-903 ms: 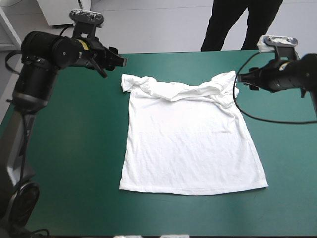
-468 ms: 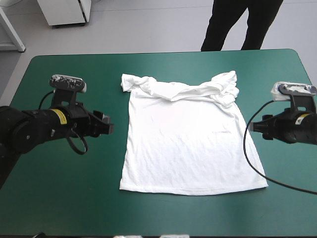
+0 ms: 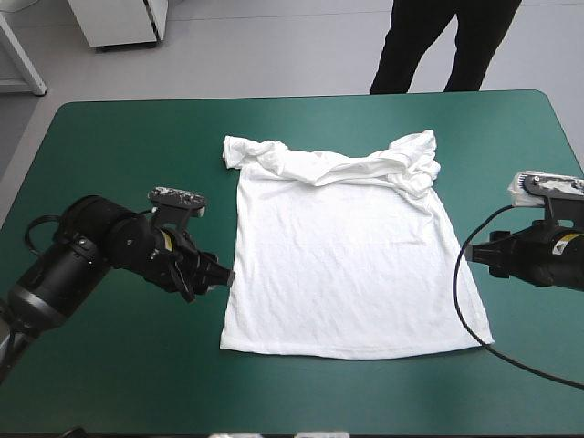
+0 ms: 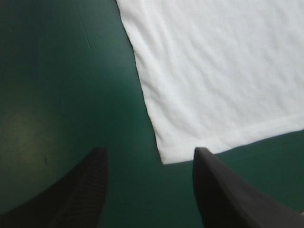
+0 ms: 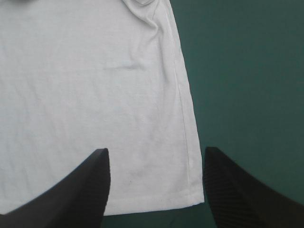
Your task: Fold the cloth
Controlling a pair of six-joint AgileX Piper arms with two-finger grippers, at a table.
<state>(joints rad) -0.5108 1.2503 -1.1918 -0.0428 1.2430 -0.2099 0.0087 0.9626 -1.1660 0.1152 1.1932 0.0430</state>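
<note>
White, thin and probably limp and light, the T-shirt (image 3: 347, 265) lies flat mid-table on the teal-green cover (image 3: 128, 137), best pinched at its near hem corners, where the left gripper (image 4: 149, 152) and right gripper (image 5: 156, 152) hover with fingers spread apart.

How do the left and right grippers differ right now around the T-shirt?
The left gripper is at the T-shirt's left edge, angled toward its near corner; the right gripper is at its right edge. The left one frames mostly teal-green cover, the right one mostly the shirt's corner. Both are open and hold nothing.
</note>
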